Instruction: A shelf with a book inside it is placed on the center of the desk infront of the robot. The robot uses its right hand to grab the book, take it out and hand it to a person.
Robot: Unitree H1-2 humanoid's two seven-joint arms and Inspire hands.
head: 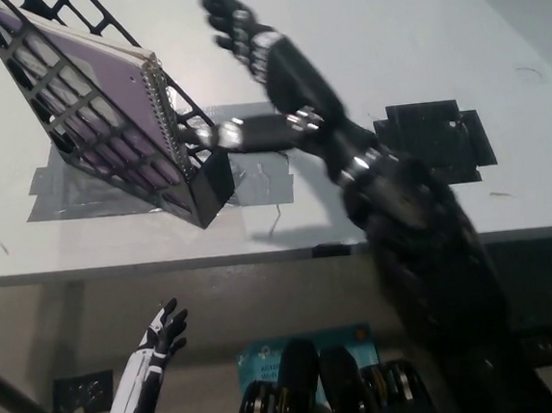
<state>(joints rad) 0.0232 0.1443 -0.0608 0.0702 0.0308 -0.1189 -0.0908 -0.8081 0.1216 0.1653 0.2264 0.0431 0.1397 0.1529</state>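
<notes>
The black right robot hand [262, 63] reaches from the lower right of the frame up to its upper middle, over the white counter [358, 35]. Its fingers [226, 18] are spread apart and hold nothing, and one digit stretches left toward the black lattice shelf [105, 134]. That tip lies right at the shelf's near end, but the blur makes it hard to say whether the two touch.

The shelf sits in the upper left of the frame, tilted, with its low end pointing toward the middle of the counter. It rests on a patch of grey tape [255, 184] stuck to the counter. Inside it lies the book [83, 98], a spiral-bound notebook with a pale purple cover, its wire binding facing the right robot hand. The book is fully inside the shelf and nothing grips it.

A black square plate [444, 139] lies on the counter at the right of the frame, partly hidden behind the right forearm.

The white left robot hand [160, 337] rests at the lower left of the frame, below the counter's front edge, fingers apart and empty.
</notes>
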